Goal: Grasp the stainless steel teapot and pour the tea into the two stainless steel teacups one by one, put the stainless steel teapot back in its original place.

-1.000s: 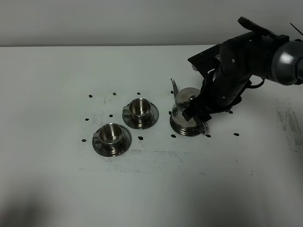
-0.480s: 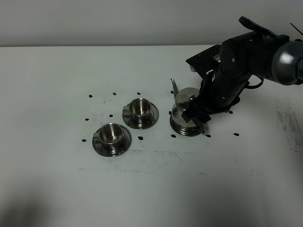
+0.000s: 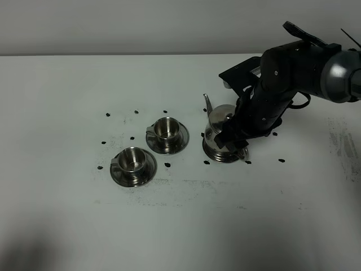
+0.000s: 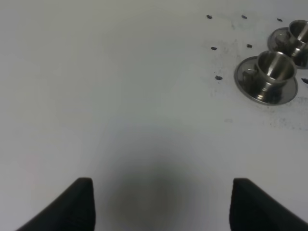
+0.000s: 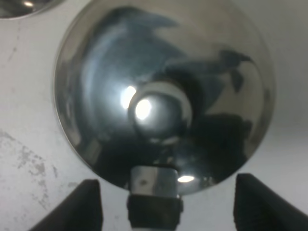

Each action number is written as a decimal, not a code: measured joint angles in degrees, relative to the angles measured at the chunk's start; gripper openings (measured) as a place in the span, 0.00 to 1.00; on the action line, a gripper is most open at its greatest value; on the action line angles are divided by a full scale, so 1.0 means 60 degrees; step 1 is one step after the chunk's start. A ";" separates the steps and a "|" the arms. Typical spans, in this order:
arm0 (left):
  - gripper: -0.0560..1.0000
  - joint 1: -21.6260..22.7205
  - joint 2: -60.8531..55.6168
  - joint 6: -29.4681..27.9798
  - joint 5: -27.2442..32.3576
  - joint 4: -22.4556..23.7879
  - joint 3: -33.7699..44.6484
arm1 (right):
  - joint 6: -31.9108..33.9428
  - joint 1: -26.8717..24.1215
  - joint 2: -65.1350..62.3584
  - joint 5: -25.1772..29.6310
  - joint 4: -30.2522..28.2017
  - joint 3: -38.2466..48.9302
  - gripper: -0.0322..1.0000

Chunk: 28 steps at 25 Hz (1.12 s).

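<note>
- The stainless steel teapot (image 3: 217, 131) is a squat, mirror-bright pot with a thin curved spout (image 3: 207, 103); it stands on the teapot saucer (image 3: 213, 156), a round steel dish right of the table's middle
- In the right wrist view its domed lid (image 5: 96, 86) is smooth and reflective, with a round ball knob (image 5: 156, 109) at the centre and a dark-collared handle (image 5: 154, 197) at the rim
- The right pincer (image 5: 166, 192) stands wide, one dark finger on each side of that handle with a gap showing on both sides
- Two small polished steel cups sit left of the teapot and apart from it: the far teacup (image 3: 166, 127) on the far saucer (image 3: 181, 138), the near teacup (image 3: 133, 160) on the near saucer (image 3: 149, 169)
- The left pincer (image 4: 162, 197) stands wide over the matte white table (image 4: 96, 72), holding nothing
- Small black specks (image 3: 108, 114) dot the table around the steelware
</note>
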 joint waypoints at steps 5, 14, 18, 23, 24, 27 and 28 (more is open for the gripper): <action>0.59 0.0000 0.0000 0.0000 0.0000 0.0000 0.0000 | 0.0000 -0.0076 0.0087 -0.0065 0.0019 0.0000 0.58; 0.59 0.0000 0.0000 0.0000 0.0000 0.0000 0.0000 | 0.0000 -0.0086 0.0357 -0.0280 0.0051 0.0000 0.57; 0.59 0.0000 0.0000 0.0000 0.0000 0.0000 0.0000 | 0.0028 -0.0086 0.0369 -0.0330 0.0067 0.0000 0.50; 0.59 0.0000 0.0000 0.0000 0.0000 0.0000 0.0000 | 0.0146 -0.0086 0.0369 -0.0333 0.0091 0.0000 0.26; 0.59 0.0000 0.0000 0.0000 0.0000 0.0000 0.0000 | 0.0150 -0.0086 0.0369 -0.0320 0.0091 0.0000 0.20; 0.59 0.0000 0.0000 0.0000 0.0000 0.0000 0.0000 | 0.0162 -0.0086 0.0369 -0.0342 0.0099 0.0000 0.20; 0.59 0.0000 0.0000 0.0000 0.0000 0.0000 0.0000 | 0.0133 -0.0086 0.0369 -0.0342 0.0099 0.0000 0.20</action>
